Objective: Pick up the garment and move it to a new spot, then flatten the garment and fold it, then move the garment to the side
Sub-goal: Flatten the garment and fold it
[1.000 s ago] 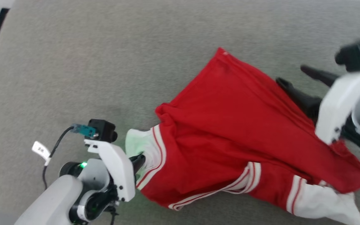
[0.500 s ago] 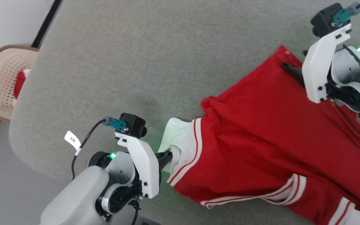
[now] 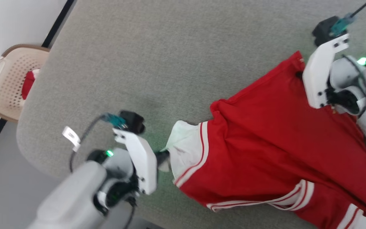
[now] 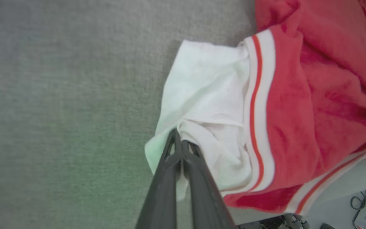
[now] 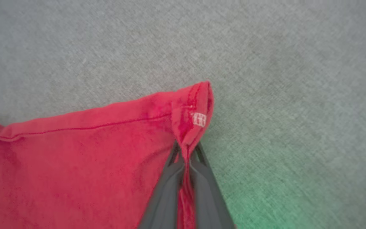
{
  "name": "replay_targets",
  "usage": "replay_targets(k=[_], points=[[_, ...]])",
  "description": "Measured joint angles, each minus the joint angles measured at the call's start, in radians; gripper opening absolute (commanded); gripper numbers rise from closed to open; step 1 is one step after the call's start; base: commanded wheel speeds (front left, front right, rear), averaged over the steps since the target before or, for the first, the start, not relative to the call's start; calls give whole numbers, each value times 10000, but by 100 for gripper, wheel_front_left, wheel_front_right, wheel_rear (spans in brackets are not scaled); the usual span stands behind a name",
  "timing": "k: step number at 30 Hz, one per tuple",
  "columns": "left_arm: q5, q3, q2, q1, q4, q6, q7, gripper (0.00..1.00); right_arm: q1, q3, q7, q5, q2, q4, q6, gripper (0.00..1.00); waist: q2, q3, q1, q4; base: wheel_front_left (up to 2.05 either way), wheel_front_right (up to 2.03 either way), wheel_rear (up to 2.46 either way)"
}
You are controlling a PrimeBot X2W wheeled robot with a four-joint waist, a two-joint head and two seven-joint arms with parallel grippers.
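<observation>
The garment, a red jersey with white sleeves and striped trim, lies crumpled over the grey carpeted surface at the right of the head view. My left gripper is shut on the white sleeve, at the garment's left end in the head view, where its dark tip shows beside the sleeve. My right gripper is shut on the red hem corner with its small white tag. In the head view that corner sits at the upper right, beside the right wrist's white bracket.
A beige perforated basket with a small red cloth inside stands off the surface's left edge by the white wall. Grey floor lies below the surface's rounded front-left corner. Open carpet stretches across the top and middle.
The right gripper has closed on the red hem corner; it stood open before. The head camera has swung, bringing the basket into view. The left gripper keeps its hold on the sleeve.
</observation>
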Motion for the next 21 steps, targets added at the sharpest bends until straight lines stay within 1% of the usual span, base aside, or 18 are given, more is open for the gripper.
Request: replay_targets(k=[3, 5, 6, 8, 11, 14, 17, 21], points=[[-10, 261, 447, -412, -75, 31, 224, 0, -105, 282, -431, 226, -184, -332, 2, 0, 0, -162, 0, -290, 0, 0, 0], [-8, 474, 744, -794, -159, 107, 414, 0, -273, 368, -709, 376, -493, -683, 2, 0, 0, -275, 0, -534, 0, 0, 0], [-8, 474, 744, -794, -159, 107, 414, 0, -273, 368, -709, 376, -493, -683, 2, 0, 0, -275, 0, -534, 0, 0, 0], [42, 652, 1085, -1233, -234, 148, 631, 0, -476, 382, -926, 608, -767, -1114, 0, 0, 0, -393, 0, -804, 0, 0, 0], [123, 918, 1534, -1891, -395, 328, 1003, 0, -625, 433, -1193, 746, -1158, -1689, 2, 0, 0, -570, 0, -1243, 0, 0, 0], [222, 1174, 1935, -2668, -535, 435, 1367, 0, -729, 330, -1340, 874, -1574, -2224, 2, 0, 0, -759, 0, -1713, 0, 0, 0], [345, 1375, 2288, -3479, -562, 437, 1687, 0, -863, 104, -1442, 890, -1937, -2706, 2, 0, 0, -946, 0, -2179, 0, 0, 0], [671, 1526, 2589, -4546, -405, 372, 2002, 0, -958, -337, -1509, 894, -2119, -3135, 2, 0, 0, -1178, 0, -2798, 0, 0, 0]])
